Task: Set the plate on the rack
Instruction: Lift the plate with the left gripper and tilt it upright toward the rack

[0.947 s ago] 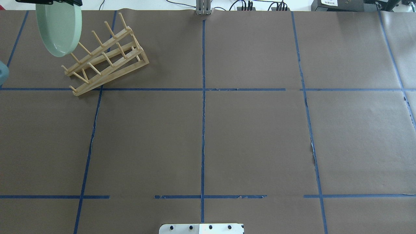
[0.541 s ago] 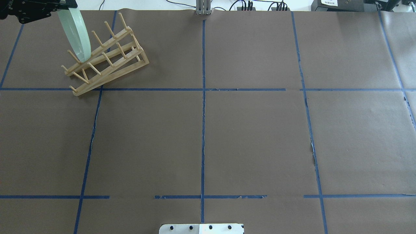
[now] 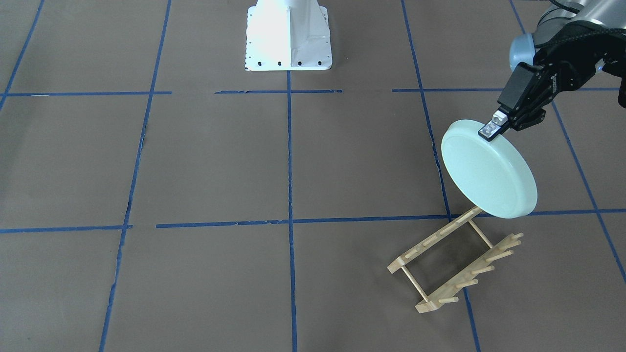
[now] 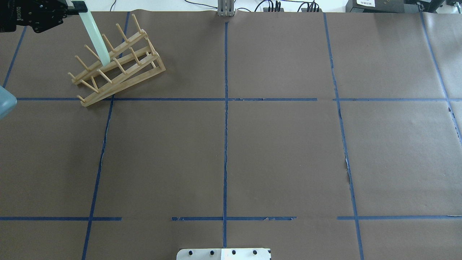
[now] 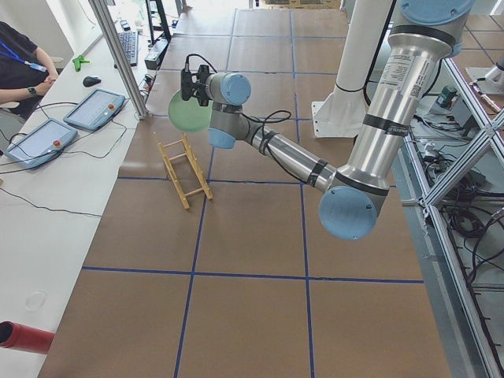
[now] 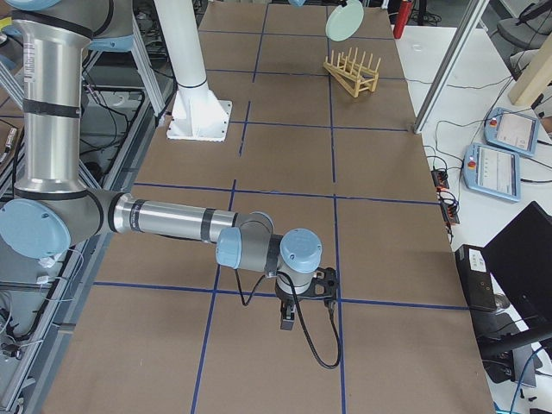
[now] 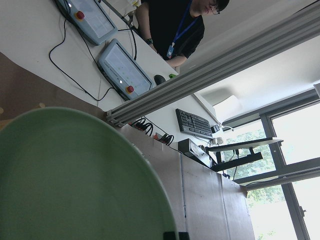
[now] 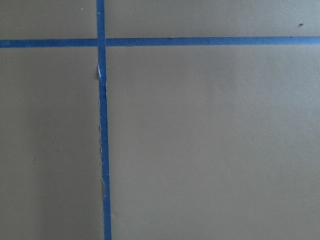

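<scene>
Grips the plate [image 3: 486, 171] by its upper rim with the left tool [image 3: 494, 128], clamped across the two faces. Holds it on edge and slightly tilted above the rack [image 3: 457, 266], over the end nearer the robot, on the left side of the desk [image 3: 195, 161]. Seen from overhead as a thin pale strip crossing the pegs of the far rail. Not seated: hangs over the pegs in both side views, resting on neither rail. Judged well along, with pick-up, carry and turning onto edge done. Left to do: line up the lower rim with a gap between two pegs, lower onto both rails, then release and draw back. The right tool [image 6: 288, 321] is open; sits low over bare desk, well apart from the rack.
</scene>
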Motion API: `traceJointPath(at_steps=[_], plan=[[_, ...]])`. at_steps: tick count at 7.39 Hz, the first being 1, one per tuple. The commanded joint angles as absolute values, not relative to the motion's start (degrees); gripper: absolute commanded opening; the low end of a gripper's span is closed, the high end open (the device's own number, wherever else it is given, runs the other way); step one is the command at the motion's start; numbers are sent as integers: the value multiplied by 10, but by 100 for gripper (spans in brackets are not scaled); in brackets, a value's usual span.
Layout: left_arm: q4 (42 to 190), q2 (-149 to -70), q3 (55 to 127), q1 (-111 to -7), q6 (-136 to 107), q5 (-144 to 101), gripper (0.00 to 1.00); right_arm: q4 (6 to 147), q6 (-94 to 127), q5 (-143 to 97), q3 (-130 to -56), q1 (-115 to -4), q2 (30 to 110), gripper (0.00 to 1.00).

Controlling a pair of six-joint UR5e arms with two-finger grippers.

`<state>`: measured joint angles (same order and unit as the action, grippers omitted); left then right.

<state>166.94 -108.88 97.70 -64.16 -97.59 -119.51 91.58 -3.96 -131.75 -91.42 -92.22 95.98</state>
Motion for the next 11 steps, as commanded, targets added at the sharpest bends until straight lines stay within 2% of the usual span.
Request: traceJointPath(at_steps=[1, 4, 7, 11], plan=[[1702, -1137, 922, -643, -997, -1165, 0, 916, -40, -1317, -914, -922, 960, 100], [1793, -1158, 841, -642, -1031, -1098, 0, 916, -40, -1317, -914, -922, 960, 100], [1802, -1206, 760, -640, -1031, -1083, 0, 916, -40, -1317, -914, -922, 960, 100], [1802, -1215, 736, -634, -1028, -1083, 0, 916, -40, -1317, -914, -922, 960, 100]])
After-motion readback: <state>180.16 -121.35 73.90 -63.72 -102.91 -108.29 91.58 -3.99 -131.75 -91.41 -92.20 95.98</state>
